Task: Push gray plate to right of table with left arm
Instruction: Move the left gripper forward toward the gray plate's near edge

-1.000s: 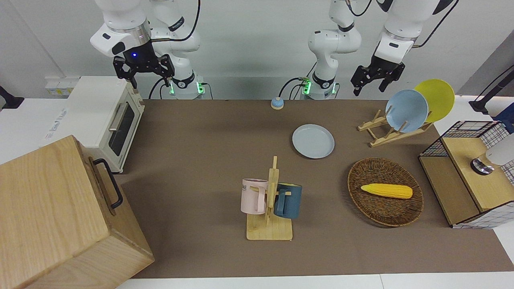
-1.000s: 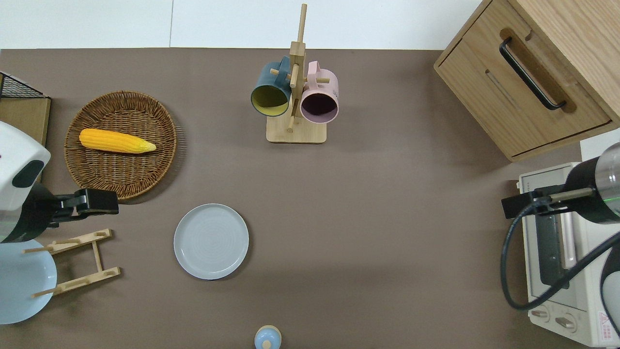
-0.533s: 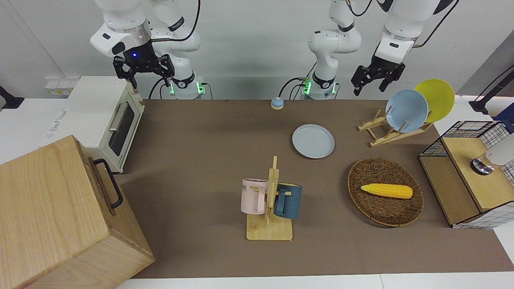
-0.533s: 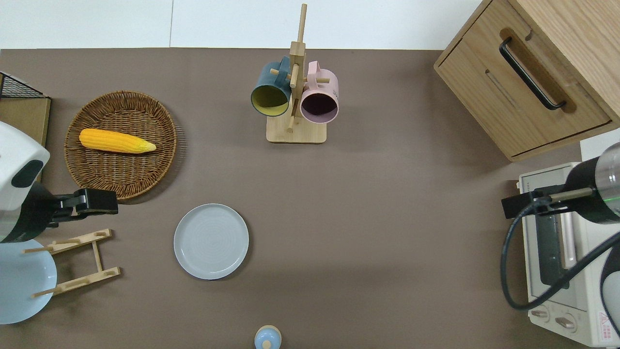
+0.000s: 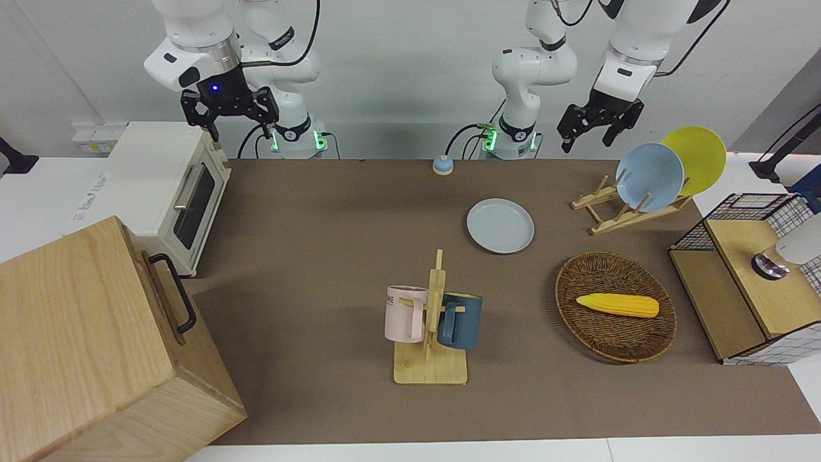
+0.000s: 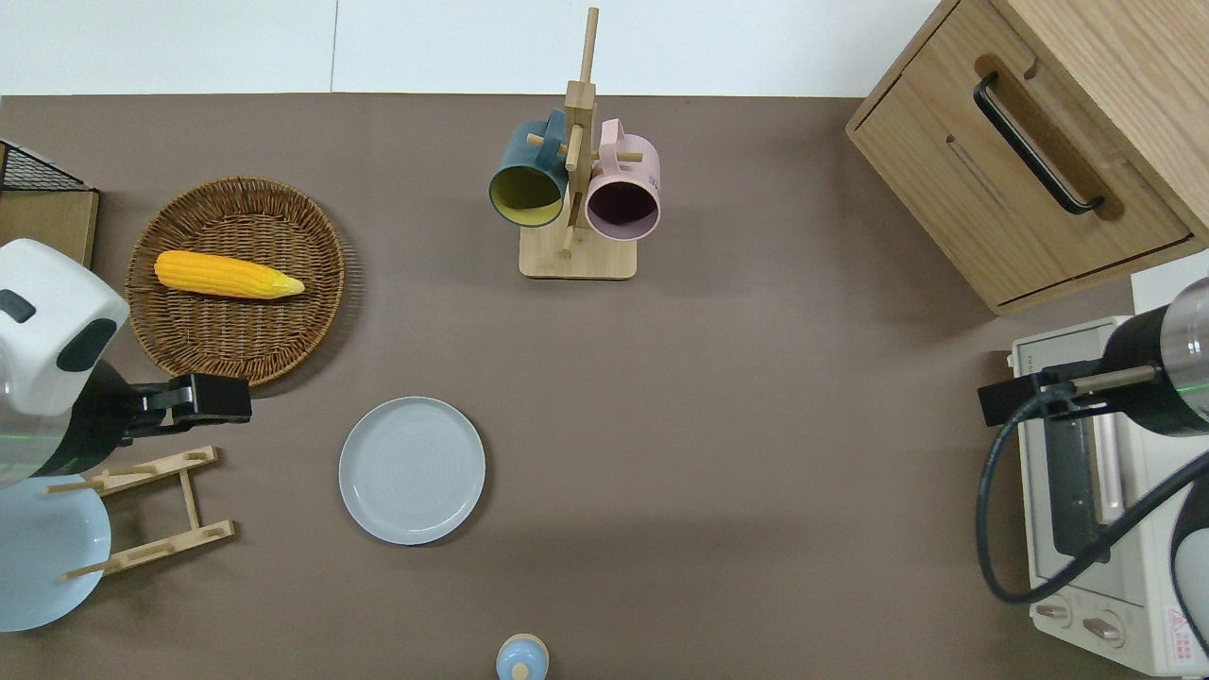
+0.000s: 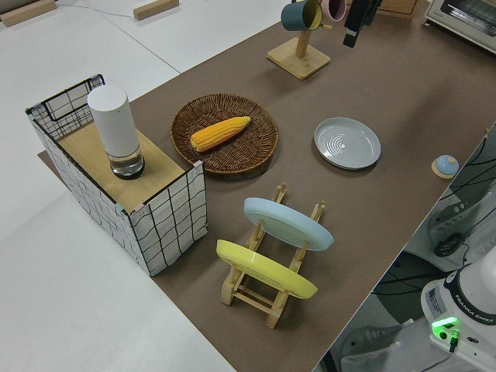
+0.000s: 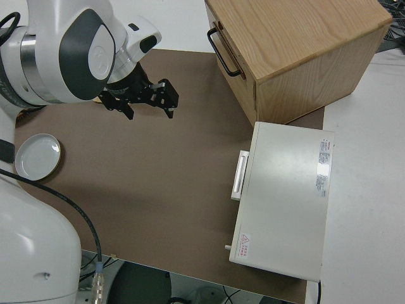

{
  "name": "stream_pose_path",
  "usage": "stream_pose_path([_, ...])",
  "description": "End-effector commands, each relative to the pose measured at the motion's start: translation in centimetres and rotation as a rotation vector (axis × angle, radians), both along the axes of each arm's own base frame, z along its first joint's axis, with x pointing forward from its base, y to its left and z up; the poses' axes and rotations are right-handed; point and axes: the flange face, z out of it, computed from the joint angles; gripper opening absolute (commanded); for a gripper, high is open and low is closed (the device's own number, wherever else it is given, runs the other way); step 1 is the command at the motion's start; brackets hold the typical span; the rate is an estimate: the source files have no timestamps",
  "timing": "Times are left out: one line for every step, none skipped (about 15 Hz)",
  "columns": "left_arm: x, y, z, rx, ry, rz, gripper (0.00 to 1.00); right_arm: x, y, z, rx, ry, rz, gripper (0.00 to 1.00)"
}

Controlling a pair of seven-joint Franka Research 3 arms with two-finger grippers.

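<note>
Smooth glossy gray plate [image 6: 412,469] on the table [image 6: 756,425]'s matt brown cover; woven wicker basket [image 6: 236,331].

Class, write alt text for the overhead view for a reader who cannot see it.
A gray plate lies flat and untouched on the brown table, while the left gripper is over the edge of a wicker basket holding a corn cob. Farther from the robots stands a mug rack.

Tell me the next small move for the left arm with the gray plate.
Probably bring the left gripper down beside the gray plate's edge at the left arm's end. It hangs above the table, apart from the plate, near the wicker basket's rim.
</note>
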Motion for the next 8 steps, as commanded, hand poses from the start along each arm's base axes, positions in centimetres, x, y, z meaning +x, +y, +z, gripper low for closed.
stream_pose_path([0.0, -0.4, 0.3, 0.009, 0.011, -0.003, 0.99, -0.5, -0.1, 0.2, -0.003, 0.006, 0.004, 0.996])
stream_pose_path([0.0, -0.2, 0.4, 0.010, 0.011, 0.002, 0.99, -0.5, -0.1, 0.2, -0.003, 0.006, 0.004, 0.996])
stream_pose_path([0.0, -0.2, 0.3, 0.011, 0.012, 0.002, 0.99, -0.5, -0.1, 0.2, -0.003, 0.006, 0.004, 0.996])
stream_pose_path([0.2, 0.2, 0.3, 0.011, 0.004, 0.006, 0.99, -0.5, -0.1, 0.2, -0.003, 0.006, 0.004, 0.996])
stream_pose_path([0.2, 0.2, 0.4, 0.011, 0.000, 0.008, 0.99, -0.5, -0.1, 0.2, -0.003, 0.006, 0.004, 0.996])
stream_pose_path([0.3, 0.6, 0.4, 0.011, -0.002, 0.015, 0.99, -0.5, -0.1, 0.2, -0.003, 0.006, 0.004, 0.996])
stream_pose_path([0.3, 0.9, 0.3, 0.013, 0.001, 0.022, 0.99, -0.5, -0.1, 0.2, -0.003, 0.006, 0.004, 0.996])
stream_pose_path([0.2, 1.3, 0.3, 0.013, 0.002, 0.029, 0.99, -0.5, -0.1, 0.2, -0.003, 0.006, 0.004, 0.996])
